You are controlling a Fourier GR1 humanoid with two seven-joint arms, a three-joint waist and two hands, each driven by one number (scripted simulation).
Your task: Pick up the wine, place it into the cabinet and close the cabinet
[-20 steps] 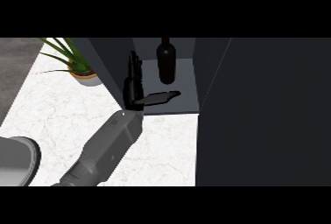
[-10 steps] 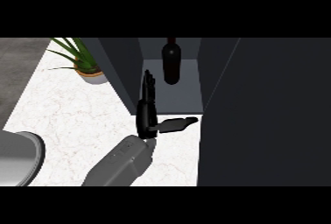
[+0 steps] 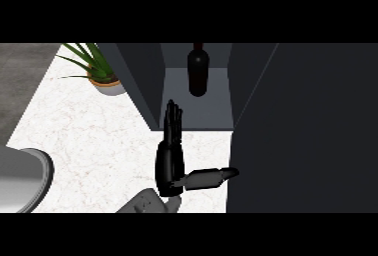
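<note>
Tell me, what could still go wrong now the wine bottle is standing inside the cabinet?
The wine bottle stands upright inside the cabinet; a bump could tip it. The left hand is open with fingers pointing toward the opening and thumb by the dark door, so a swing might catch the hand.

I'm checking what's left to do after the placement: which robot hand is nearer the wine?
Only one robot hand shows, seemingly the left. It is open, just outside the cabinet, fingers toward the wine standing inside. The right is out of view.
</note>
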